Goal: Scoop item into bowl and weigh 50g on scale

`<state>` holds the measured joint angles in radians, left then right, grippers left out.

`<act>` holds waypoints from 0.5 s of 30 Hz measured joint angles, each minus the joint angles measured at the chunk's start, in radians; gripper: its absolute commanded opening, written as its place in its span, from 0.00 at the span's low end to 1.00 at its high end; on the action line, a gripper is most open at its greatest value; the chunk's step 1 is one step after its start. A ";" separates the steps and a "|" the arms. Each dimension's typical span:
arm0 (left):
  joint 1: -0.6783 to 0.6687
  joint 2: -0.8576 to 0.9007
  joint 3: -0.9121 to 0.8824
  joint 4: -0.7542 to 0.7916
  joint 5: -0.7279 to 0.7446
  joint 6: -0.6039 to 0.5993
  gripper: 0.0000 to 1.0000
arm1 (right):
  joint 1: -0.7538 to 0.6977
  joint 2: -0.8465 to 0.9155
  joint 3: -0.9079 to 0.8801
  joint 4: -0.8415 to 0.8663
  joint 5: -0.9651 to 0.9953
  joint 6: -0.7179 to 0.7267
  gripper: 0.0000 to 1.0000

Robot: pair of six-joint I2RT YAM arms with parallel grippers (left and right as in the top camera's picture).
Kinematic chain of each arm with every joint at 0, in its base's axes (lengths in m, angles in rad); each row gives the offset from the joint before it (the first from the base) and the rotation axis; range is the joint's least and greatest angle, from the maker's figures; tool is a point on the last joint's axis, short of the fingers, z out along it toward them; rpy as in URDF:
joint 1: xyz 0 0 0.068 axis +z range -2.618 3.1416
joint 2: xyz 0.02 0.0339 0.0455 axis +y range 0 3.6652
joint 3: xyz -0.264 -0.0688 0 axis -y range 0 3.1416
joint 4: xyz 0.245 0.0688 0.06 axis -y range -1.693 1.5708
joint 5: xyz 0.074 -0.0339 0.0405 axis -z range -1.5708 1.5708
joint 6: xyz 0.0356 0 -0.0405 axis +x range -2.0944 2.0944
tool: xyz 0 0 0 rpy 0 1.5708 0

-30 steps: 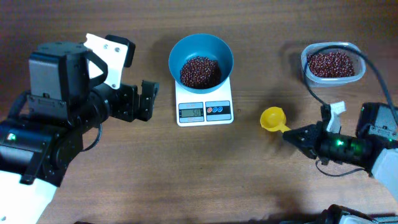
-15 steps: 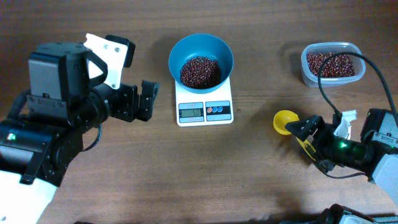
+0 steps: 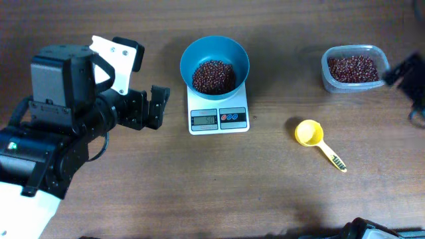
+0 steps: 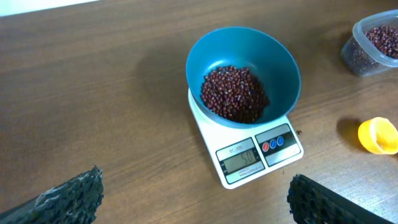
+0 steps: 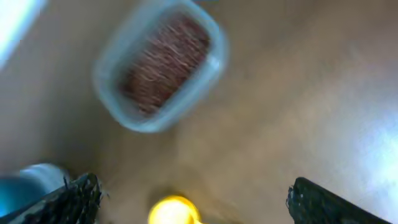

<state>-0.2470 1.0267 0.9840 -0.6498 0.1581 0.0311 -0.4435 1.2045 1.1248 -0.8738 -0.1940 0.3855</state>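
The teal bowl [image 3: 239, 56] stands on the white scale [image 3: 218, 118] with a heap of reddish-brown beans [image 3: 214, 76] inside it. From the left wrist the bowl [image 4: 280, 62], beans [image 4: 235, 93] and scale [image 4: 249, 158] lie just ahead. My left gripper [image 3: 159, 106] [image 4: 196, 190] is open and empty, left of the scale. My right gripper [image 5: 193, 190] is open and empty, raised above the table and blurred. A yellow scoop [image 3: 310, 133] [image 5: 174, 211] lies loose on the table, right of the scale.
A clear tub [image 3: 352, 68] [image 5: 158, 71] of more beans sits at the back right; it also shows in the left wrist view as the tub [image 4: 373, 40]. A dark blurred part of the right arm [image 3: 405, 70] shows at the right edge, beside the tub.
The right gripper opened and let go of the yellow scoop, which now lies on the table slightly further right. The right arm pulled away to the far right. The left arm stayed still.
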 measured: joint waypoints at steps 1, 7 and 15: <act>0.000 0.000 0.000 0.000 0.000 0.000 0.99 | 0.015 -0.002 0.083 0.029 -0.090 -0.051 0.99; 0.000 0.000 0.000 0.000 0.000 0.000 0.99 | 0.040 -0.336 0.249 -0.071 -0.313 -0.289 0.99; 0.000 0.000 0.000 0.000 0.000 0.000 0.99 | 0.040 -0.549 0.259 -0.444 -0.313 -0.736 0.99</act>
<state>-0.2470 1.0267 0.9840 -0.6495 0.1581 0.0311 -0.4038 0.6552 1.3838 -1.3174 -0.5068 -0.3508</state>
